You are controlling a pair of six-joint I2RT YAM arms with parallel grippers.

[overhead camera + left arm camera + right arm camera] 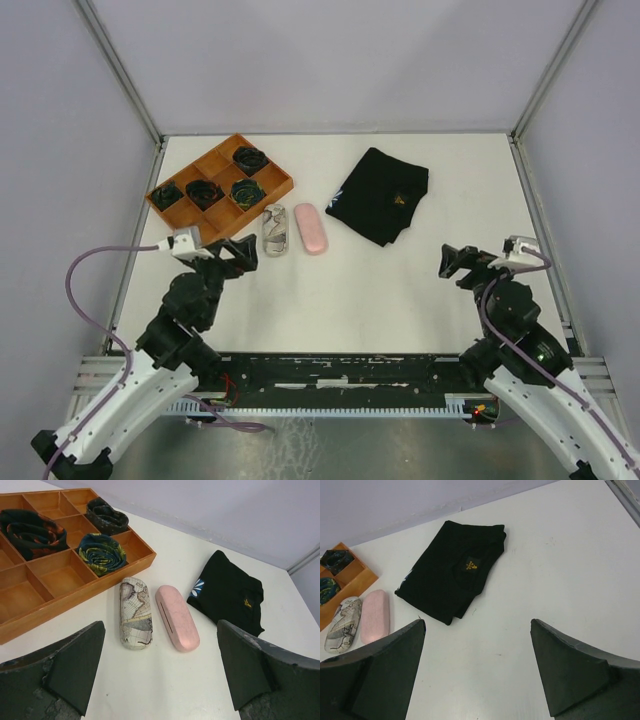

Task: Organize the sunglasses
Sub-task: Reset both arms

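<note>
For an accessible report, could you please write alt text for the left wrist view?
A grey map-printed glasses case and an oblong pink glasses case lie side by side on the white table, beyond the open left gripper. A wooden tray holding rolled ties sits left, a folded black garment right.

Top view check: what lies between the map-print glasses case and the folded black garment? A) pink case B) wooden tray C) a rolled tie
A: the pink case lies just beside the map-print case, on the side toward the black garment.
</note>
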